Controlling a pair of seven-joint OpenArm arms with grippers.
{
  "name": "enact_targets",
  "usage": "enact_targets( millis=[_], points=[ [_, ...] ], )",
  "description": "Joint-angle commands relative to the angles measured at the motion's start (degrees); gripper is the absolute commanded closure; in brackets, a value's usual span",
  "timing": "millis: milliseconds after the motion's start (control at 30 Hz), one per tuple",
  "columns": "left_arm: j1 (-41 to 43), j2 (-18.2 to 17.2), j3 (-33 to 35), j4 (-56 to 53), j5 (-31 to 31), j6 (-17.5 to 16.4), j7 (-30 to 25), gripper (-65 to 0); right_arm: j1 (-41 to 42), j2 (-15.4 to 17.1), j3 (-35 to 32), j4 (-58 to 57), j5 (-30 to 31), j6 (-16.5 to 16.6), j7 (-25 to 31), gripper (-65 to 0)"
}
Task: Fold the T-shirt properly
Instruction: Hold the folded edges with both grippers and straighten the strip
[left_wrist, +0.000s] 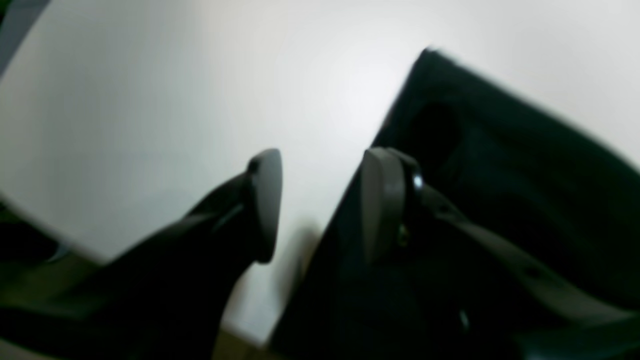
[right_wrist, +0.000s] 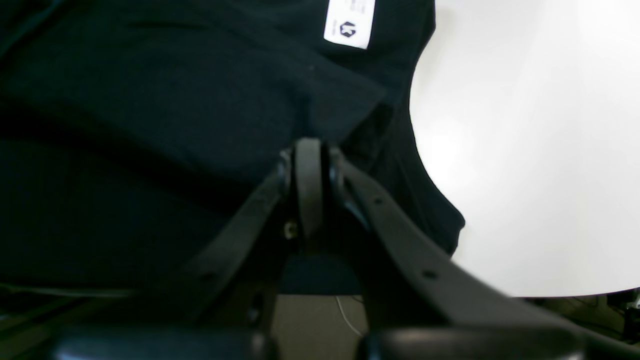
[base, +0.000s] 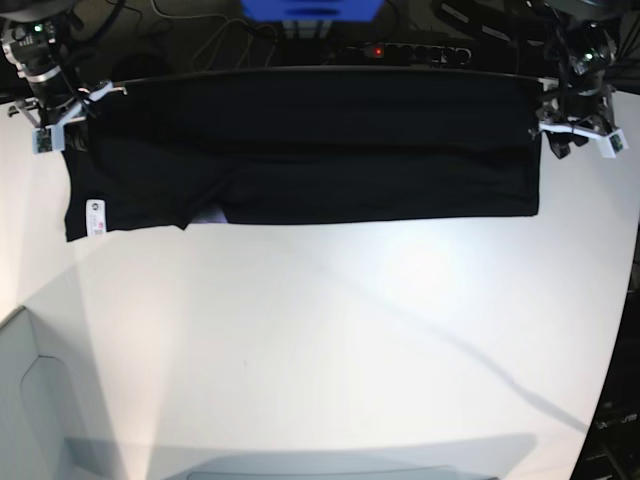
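Note:
The black T-shirt (base: 300, 160) lies as a long folded band along the far edge of the white table (base: 330, 330). Its white label (base: 95, 215) is at the band's left end and also shows in the right wrist view (right_wrist: 350, 22). My right gripper (base: 62, 118) is at the shirt's far left corner, and in its wrist view it (right_wrist: 310, 150) is shut above the black cloth (right_wrist: 150, 100). My left gripper (base: 553, 138) is at the shirt's right end. In its blurred wrist view it (left_wrist: 322, 200) is open, with one finger (left_wrist: 382, 200) over the shirt's edge (left_wrist: 500, 175). The print is hidden.
Behind the table's far edge there is a blue object (base: 310, 8), a power strip with a red light (base: 375, 50) and cables. A grey shape (base: 30, 400) sits at the near left corner. The table's right edge curves away near my left arm.

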Motion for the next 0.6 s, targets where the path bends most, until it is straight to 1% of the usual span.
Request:
enact_targets(
  millis=[0, 67, 200, 267, 333, 400, 500, 567],
  points=[
    [0.7, -0.5, -0.4, 1.7, -0.5, -0.2, -1.3, -25.4, -0.3, 0.5, 0.4, 0.8, 0.7, 0.3, 1.2, 0.0],
    [1.1, -0.5, -0.4, 2.1, -1.2, -0.2, -1.4, -25.6, -0.3, 0.5, 0.4, 0.8, 0.7, 0.3, 1.2, 0.0],
    [1.0, -0.4, -0.1, 3.5, -8.4, 0.2, -1.4, -26.2, -0.3, 0.4, -1.0, 0.8, 0.7, 0.3, 1.2, 0.0],
    [0.9, -0.4, -0.1, 4.0, -10.7, 0.3, -1.4, -29.6, -0.3, 0.4, -1.6, 0.8, 0.7, 0.3, 1.2, 0.0],
    [-1.4, -0.4, 0.0, 3.5, -10.5, 0.3, -1.3, -34.9, -0.3, 0.4, -1.7, 0.8, 0.7, 0.3, 1.2, 0.0],
    [-4.0, -0.1, 0.1, 1.7, -8.6, 0.3, -1.3, -39.0, -0.3, 0.4, -2.6, 0.8, 0.7, 0.3, 1.2, 0.0],
    [-7.1, 1.0, 1.3, -0.5, -6.0, 0.0, -1.3, -39.4, -0.3, 0.4, -3.6, 0.8, 0.6, 0.3, 1.2, 0.0],
    [-8.4, 1.1, 3.8, -1.5, -3.9, 0.0, -1.3, -39.4, -0.3, 0.4, -3.6, 0.8, 0.6, 0.3, 1.2, 0.0]
  ],
)
